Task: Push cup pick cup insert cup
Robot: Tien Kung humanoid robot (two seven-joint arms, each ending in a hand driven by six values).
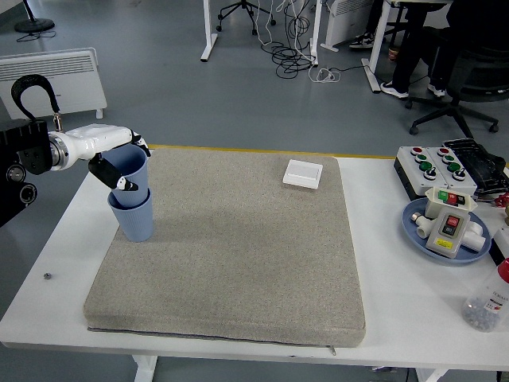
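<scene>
Two blue cups stand nested at the left edge of the grey mat [231, 247]. The lower cup [135, 219] rests upright on the mat. The upper cup [130, 171] sits partway inside it, tilted slightly left. My left hand [119, 163] comes in from the left on a white forearm, with its fingers curled around the upper cup's wall and rim. The right arm is out of the picture.
A small white square box [303, 173] lies at the mat's far edge. At the right of the table are a button box [433, 163], a blue plate [417, 235] holding switch parts, and a small bottle [487, 302]. Someone sits on a chair far back right.
</scene>
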